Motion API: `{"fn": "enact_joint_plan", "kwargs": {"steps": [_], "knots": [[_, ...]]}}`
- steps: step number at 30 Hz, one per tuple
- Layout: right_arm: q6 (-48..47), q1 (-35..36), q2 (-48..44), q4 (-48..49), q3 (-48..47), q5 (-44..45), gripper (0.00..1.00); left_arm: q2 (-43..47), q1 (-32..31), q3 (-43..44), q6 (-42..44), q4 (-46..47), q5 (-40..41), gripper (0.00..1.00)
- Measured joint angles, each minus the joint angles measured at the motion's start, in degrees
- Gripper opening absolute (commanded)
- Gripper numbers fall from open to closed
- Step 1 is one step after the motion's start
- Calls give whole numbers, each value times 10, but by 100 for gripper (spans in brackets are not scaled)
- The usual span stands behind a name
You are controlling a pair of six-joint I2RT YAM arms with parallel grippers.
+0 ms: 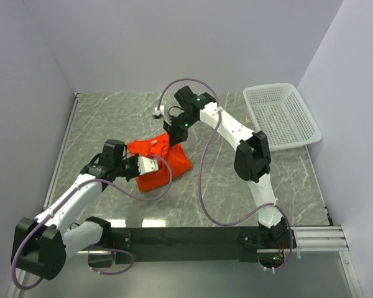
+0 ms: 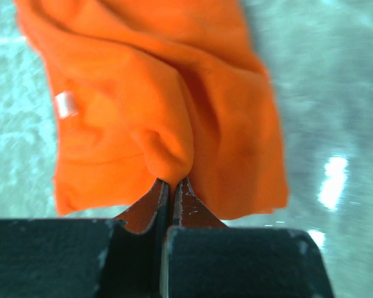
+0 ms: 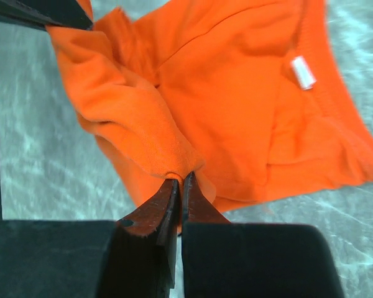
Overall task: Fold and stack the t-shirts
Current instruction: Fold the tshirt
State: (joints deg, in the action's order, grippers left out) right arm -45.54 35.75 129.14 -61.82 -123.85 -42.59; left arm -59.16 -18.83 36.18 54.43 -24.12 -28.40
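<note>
One orange-red t-shirt (image 1: 163, 162) hangs bunched between my two arms over the middle of the marble table. My left gripper (image 1: 154, 166) is shut on a fold at its left edge; in the left wrist view the cloth (image 2: 174, 112) rises from the pinched gripper (image 2: 172, 181), and a white label (image 2: 66, 103) shows. My right gripper (image 1: 174, 134) is shut on the shirt's upper right part; in the right wrist view the fabric (image 3: 236, 105) spreads from the closed gripper (image 3: 180, 177), with the label (image 3: 303, 72) at the upper right.
A white mesh basket (image 1: 281, 115) stands at the back right, against the wall. White walls close in the table on the left, back and right. A black rail (image 1: 193, 237) runs along the near edge.
</note>
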Motion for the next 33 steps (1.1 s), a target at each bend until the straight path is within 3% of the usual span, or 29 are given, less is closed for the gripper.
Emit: {"fn": "enact_joint_plan", "kwargs": {"steps": [8, 17, 24, 33], "knots": [[138, -13, 0, 141, 8, 28, 0, -35, 42, 6, 4, 99, 40, 0], [302, -16, 25, 273, 11, 122, 0, -86, 56, -24, -4, 278, 110, 0], [354, -15, 69, 301, -5, 171, 0, -169, 60, -23, -8, 333, 149, 0], [381, -6, 79, 320, -27, 210, 0, -183, 64, -20, -14, 357, 174, 1]]}}
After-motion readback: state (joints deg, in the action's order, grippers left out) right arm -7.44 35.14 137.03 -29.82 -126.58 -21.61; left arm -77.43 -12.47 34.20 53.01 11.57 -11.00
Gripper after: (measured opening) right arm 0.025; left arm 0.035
